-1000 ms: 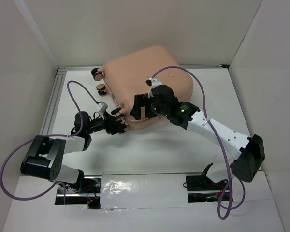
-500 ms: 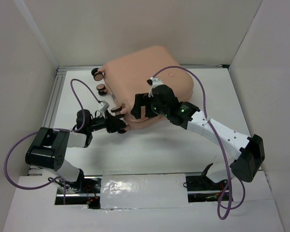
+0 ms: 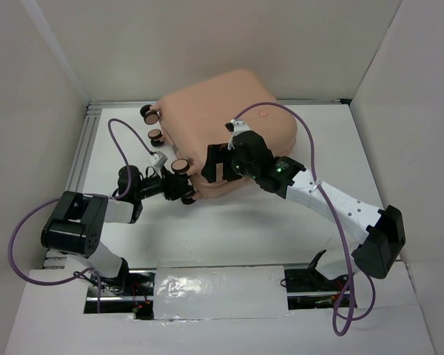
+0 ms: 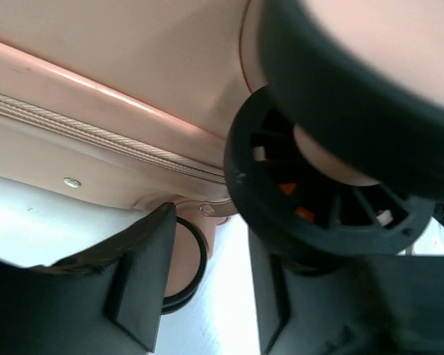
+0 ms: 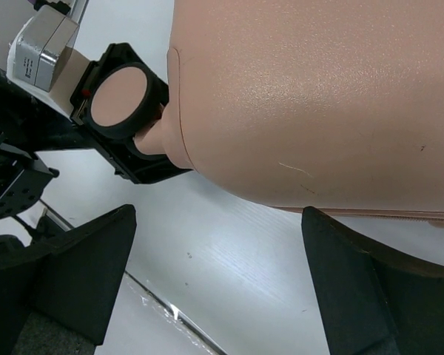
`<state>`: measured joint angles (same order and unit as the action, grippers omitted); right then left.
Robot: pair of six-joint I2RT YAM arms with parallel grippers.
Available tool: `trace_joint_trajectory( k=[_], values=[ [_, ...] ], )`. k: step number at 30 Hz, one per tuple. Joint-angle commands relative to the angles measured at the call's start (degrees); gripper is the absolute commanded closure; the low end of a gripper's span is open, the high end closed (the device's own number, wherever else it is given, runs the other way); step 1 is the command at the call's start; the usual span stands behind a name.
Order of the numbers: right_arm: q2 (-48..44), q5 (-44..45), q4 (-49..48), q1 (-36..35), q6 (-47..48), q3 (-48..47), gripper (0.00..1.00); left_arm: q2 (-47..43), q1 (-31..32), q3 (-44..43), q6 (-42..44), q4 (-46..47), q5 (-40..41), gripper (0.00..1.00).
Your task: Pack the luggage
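The luggage [image 3: 226,122] lies shut on the white table, a peach-pink shell with its wheels [image 3: 155,135] on the left side. My left gripper [image 3: 183,191] is at its near left corner, just under the corner wheel [image 3: 180,165]. In the left wrist view that wheel [image 4: 318,200] looms over the right finger, a second wheel [image 4: 179,255] shows behind the left finger [image 4: 144,274], and its dark rim, the shell's underside and bare table show between the jaws. My right gripper [image 3: 216,164] hovers over the shell's near edge [image 5: 318,96], open wide with nothing between its fingers [image 5: 81,274].
White walls close in the table on the left, back and right. An aluminium rail [image 3: 85,148] runs along the left edge. Purple cables [image 3: 115,137] loop over both arms. A taped strip [image 3: 218,292] lies at the near edge between the arm bases.
My left arm has swung in and its gripper has turned at the corner wheel, whose pink face now points up. Its jaws stand narrower than before. The right arm and luggage have stayed put.
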<state>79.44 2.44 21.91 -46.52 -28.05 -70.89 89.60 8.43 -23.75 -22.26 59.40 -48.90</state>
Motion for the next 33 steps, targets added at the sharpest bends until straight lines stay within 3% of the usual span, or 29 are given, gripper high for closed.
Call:
trace_joint_trajectory(
  k=[1, 8, 12, 15, 18, 20, 21, 24, 26, 29, 33],
  values=[
    [-0.8, 1.3, -2.7, -0.5, 0.2, -0.6, 0.01, 0.7, 0.9, -2.6, 2.1, 5.9, 1.3, 0.42],
    [-0.2, 1.9, -2.7, -0.5, 0.7, -1.1, 0.01, 2.1, 2.1, -3.1, 2.1, 6.6, 0.5, 0.40],
    [0.3, 1.9, -2.7, -0.5, 0.7, -1.6, 0.01, 3.1, 3.2, -3.1, 2.1, 7.6, -0.6, 0.48],
    [0.8, 2.4, -2.1, -0.5, 0.7, -1.6, 0.01, 3.9, 3.8, -2.4, 0.6, 11.2, -1.9, 0.32],
    [0.8, 2.4, -2.1, -0.5, 0.7, -1.6, 0.01, 4.5, 4.3, -1.2, -0.1, 13.8, -0.8, 0.31],
    [0.8, 2.9, -1.6, -0.5, 0.7, -1.6, 0.01, 5.4, 4.3, -1.7, -1.3, 14.5, -0.8, 0.37],
    [0.8, 2.9, -1.6, -0.5, 0.7, -1.6, 0.01, 6.3, 4.3, -2.5, -1.3, 14.5, -0.8, 0.45],
    [0.8, 3.5, -1.1, -0.5, 0.7, -1.6, 0.01, 7.1, 4.8, -3.8, -2.8, 15.4, -0.3, 0.53],
    [0.2, 4.0, -1.1, -0.5, 0.1, -1.6, 0.01, 8.6, 5.5, -3.8, -4.0, 17.3, 0.9, 0.67],
    [-1.0, 5.4, -0.5, -0.5, -0.4, -1.0, 0.01, 9.3, 5.5, -3.2, -4.8, 20.0, 3.2, 0.97],
    [-3.3, 6.8, 0.1, -0.5, -2.7, 1.2, 0.01, 10.5, 5.5, -2.7, -7.8, 22.9, 3.7, 1.00]
  ],
)
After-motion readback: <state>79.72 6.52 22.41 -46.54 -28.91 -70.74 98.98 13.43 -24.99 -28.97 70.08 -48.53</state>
